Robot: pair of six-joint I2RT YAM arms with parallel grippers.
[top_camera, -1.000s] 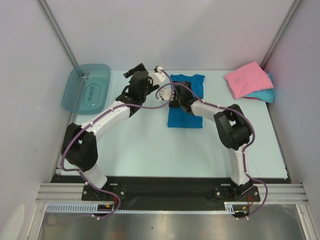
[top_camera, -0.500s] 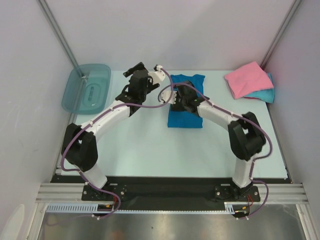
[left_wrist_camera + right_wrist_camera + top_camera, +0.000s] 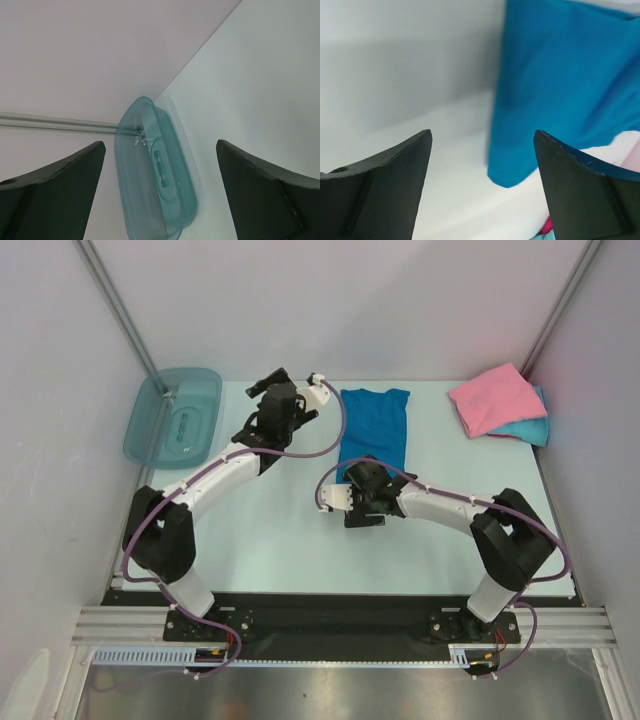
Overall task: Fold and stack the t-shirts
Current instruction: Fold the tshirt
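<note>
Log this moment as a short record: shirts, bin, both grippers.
deep blue t-shirt: lying flat, centre, apart from the stack
pink folded t-shirt: far right corner, on top of the turquoise one
turquoise t-shirt: under the pink, only its edge showing
translucent teal plastic bin: far left corner
left gripper: fingers open, empty, facing the bin
right gripper: fingers open, empty, at the blue shirt's near edge

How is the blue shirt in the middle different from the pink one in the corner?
The blue shirt lies stretched out long; the pink shirt is folded into a smaller bundle. The blue shirt lies alone on the table; the pink shirt rests on top of a turquoise shirt. Both are plain cloth shirts lying at the far side of the table.
</note>
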